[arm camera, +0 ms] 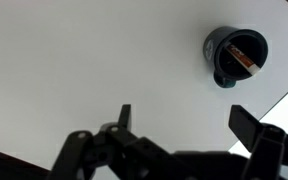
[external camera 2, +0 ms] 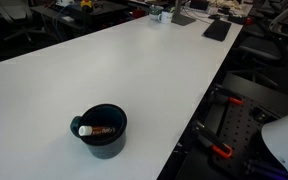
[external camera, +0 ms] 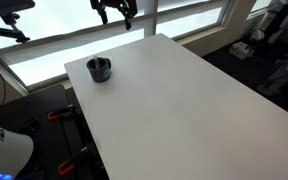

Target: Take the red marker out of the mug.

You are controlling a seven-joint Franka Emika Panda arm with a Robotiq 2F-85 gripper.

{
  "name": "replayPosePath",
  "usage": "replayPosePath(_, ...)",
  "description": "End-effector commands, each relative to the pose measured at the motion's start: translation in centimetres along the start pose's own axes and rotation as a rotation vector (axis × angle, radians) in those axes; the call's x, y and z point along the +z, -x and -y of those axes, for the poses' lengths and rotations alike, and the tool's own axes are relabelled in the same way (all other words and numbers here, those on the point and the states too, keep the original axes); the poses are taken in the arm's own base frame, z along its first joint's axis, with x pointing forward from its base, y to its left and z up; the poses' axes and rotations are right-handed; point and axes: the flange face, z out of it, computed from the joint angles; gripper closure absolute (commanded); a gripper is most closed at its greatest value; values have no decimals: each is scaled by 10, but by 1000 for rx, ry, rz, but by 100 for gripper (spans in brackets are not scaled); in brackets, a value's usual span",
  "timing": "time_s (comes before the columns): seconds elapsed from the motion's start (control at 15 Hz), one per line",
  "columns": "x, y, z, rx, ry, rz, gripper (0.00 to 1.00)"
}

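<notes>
**Inspector:** Item one. Where is the red marker [external camera 2: 100,129]?

**Assessor:** Inside the mug [external camera 2: 107,149], at the lower left-centre of an exterior view. It lies slanted across the inside, with its pale end up at the rim at frame left. It looks long enough to lean from the inside up to the rim, with its pale end just overlapping it.

**Inspector:** And the mug itself?

**Assessor:** Upright on the white worktop [external camera 2: 134,70] and close to its edge. In an exterior view the mug [external camera: 98,75] sits at the upper left corner of the worktop [external camera: 184,110].

**Inspector:** State of the claw?

**Assessor:** The claw [arm camera: 181,112] is spread wide and pinching nothing. It fills the bottom of the wrist view, with the mug [arm camera: 212,48] and marker [arm camera: 245,54] off at the upper right. In an exterior view the claw [external camera: 115,14] hangs at the top of the frame, well apart from the mug.

**Inspector:** Assessment?

**Assessor:** The approach has not yet been made. The high, open stance suits a descent from above, once the claw is centred over the mouth. Two hazards: a finger could strike the rim, and a slanted marker offers little to pinch.
</notes>
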Motion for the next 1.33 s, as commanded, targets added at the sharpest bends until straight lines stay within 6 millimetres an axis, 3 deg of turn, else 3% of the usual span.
replayPosePath(0.0,37,-8,2,33,14,-21,0)
replayPosePath(0.2,72,-8,6,-51,-52,-1,0)
replayPosePath(0.8,158,-2,34,-590,-98,185,0)
replayPosePath(0.93,168,0,41,-699,-77,231,0)
replayPosePath(1.0,163,3,37,-611,-97,221,0)
replayPosePath(1.27,172,4,42,-669,-94,246,0)
